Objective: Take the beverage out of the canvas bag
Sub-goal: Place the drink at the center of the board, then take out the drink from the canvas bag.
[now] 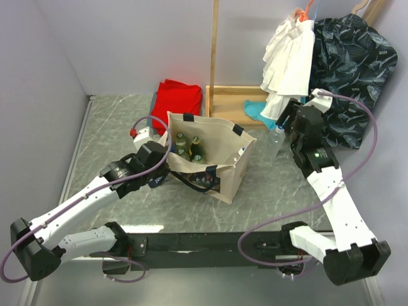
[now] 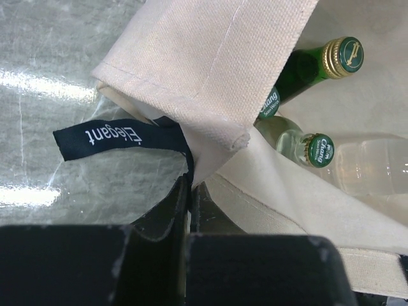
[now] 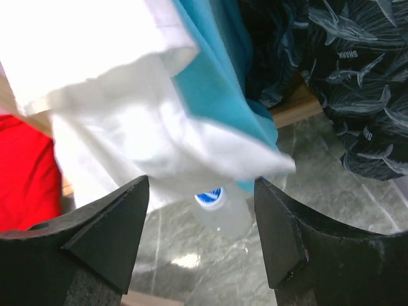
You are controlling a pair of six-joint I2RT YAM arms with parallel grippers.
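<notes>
The bottle (image 1: 276, 141) is judged released toward the table's (image 1: 115, 121) back right, under the spread right gripper (image 3: 201, 188). The canvas bag (image 1: 239, 169) is pinched by the left gripper (image 2: 190, 194). A straight retreat is needed.

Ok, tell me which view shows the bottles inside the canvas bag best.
Left wrist: the bottles are close, cap print legible. Top external shows them small inside the canvas bag. Right wrist shows none of them.
</notes>
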